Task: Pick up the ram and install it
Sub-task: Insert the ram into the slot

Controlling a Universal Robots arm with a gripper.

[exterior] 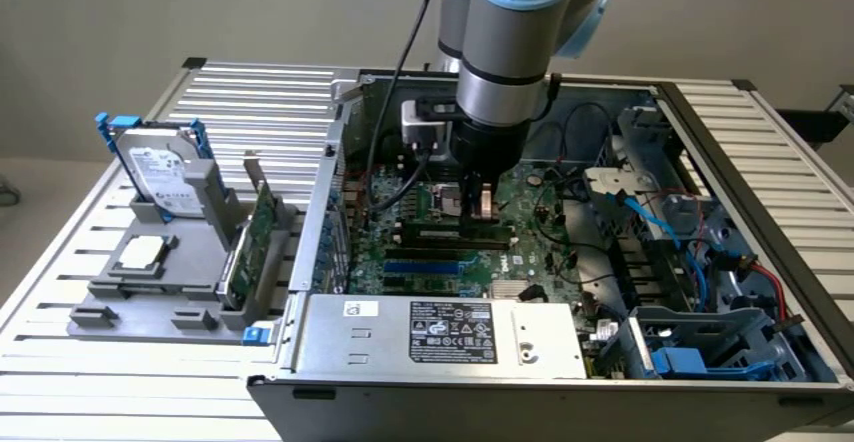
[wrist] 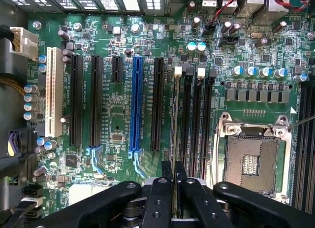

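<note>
My gripper is shut on the ram, which I see edge-on in the wrist view as a thin line running away from the fingers. The ram lies along the memory slot closest to the long black expansion slots, with its far end at that slot's white clip. I cannot tell whether it touches the slot. In the exterior view the gripper hangs low inside the open computer case, just over the motherboard near its middle.
The open CPU socket lies beside the memory slots, and a blue slot on their other side. The power supply, case walls and cables surround the board. Outside, a grey holder carries a green card, hard drive and CPU chip.
</note>
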